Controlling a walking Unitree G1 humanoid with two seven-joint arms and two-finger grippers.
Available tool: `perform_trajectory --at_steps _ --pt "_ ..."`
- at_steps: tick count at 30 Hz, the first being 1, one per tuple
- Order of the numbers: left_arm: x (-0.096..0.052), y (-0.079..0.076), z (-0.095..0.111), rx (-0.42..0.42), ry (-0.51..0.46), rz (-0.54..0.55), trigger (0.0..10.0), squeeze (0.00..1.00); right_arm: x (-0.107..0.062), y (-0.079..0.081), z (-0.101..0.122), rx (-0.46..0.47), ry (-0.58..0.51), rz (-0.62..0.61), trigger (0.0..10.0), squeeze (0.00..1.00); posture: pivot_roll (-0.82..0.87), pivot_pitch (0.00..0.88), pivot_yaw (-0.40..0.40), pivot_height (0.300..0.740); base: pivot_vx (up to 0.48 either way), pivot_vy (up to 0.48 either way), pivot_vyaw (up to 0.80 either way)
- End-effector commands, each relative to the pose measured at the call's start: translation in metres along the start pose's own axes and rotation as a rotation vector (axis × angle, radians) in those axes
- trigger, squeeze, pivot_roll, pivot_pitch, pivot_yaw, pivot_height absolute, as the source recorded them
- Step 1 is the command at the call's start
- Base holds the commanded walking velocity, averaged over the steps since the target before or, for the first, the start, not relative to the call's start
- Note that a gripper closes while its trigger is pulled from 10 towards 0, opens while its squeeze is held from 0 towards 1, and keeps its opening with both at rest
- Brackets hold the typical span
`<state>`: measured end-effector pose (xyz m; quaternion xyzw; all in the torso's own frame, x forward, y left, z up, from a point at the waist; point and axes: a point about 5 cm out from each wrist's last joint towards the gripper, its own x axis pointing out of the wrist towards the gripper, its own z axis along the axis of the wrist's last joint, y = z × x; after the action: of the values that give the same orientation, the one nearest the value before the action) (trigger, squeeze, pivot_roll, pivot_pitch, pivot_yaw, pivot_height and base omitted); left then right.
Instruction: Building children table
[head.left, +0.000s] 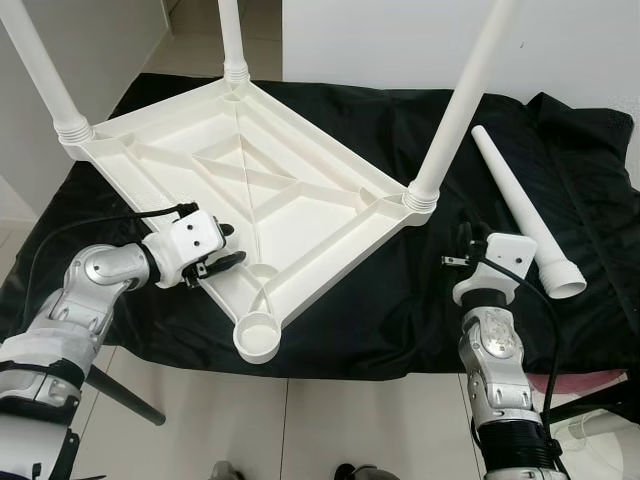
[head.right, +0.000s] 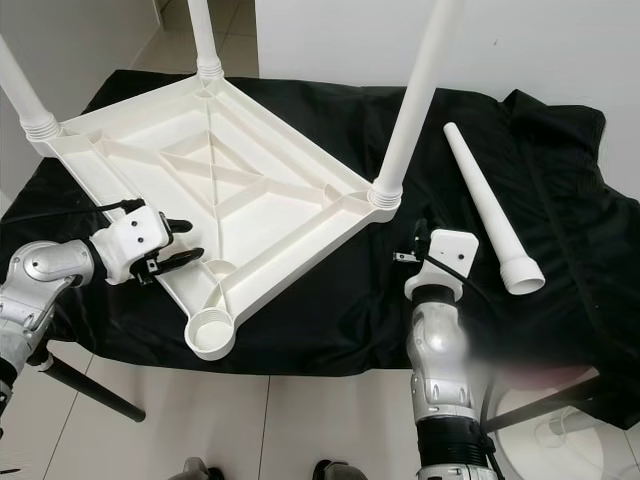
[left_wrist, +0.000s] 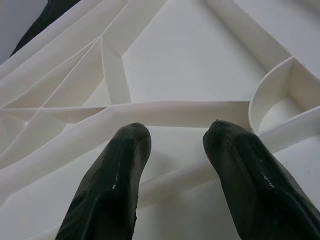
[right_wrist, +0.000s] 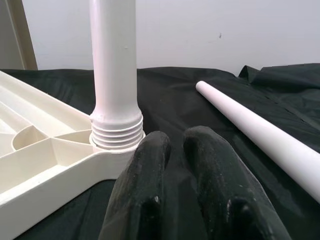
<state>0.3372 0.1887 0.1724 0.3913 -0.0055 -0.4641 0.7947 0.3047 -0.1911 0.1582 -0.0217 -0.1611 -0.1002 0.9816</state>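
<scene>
Nearest the camera, the two silver arms are reaching up from the bottom of the frame. Beyond them a black cloth is covering the work surface across the middle of the picture.

On it the white tabletop is lying upside down, ribs showing, taking up the centre and left. Three legs are already standing screwed into its corners: one at upper left, one at top centre and one right of centre. The near corner socket, low and centre-left, is sitting empty. The fourth leg is lying loose on the cloth at the right, wide end toward the camera.

The left gripper is resting at the tabletop's near-left edge, fingers apart over a rib and clamping nothing. The right gripper is hovering low over the cloth near the foot of the right-hand leg, with the loose leg just beside it, fingers nearly together and holding nothing.

The parts look like moulded plastic: light, stiff and rather slippery. The loose leg seems best gripped around mid-shaft, the tabletop steadied by its rim or a rib. I cannot make out any brand, label or writing.
</scene>
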Motion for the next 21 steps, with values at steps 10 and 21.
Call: perform_trajectory --at_steps 10,21 --pt "0.000 -0.022 -0.010 -0.022 0.017 -0.161 10.0 0.00 0.001 -0.007 -0.002 -0.006 0.000 -0.007 10.0 0.00 0.01 0.113 -0.024 0.740 0.000 0.000 0.00" --pt "-0.017 -0.026 -0.005 -0.119 -0.053 -0.243 10.0 0.00 0.002 -0.006 -0.004 -0.015 0.002 0.005 10.0 0.00 0.02 0.111 -0.025 0.740 0.000 0.000 0.00"
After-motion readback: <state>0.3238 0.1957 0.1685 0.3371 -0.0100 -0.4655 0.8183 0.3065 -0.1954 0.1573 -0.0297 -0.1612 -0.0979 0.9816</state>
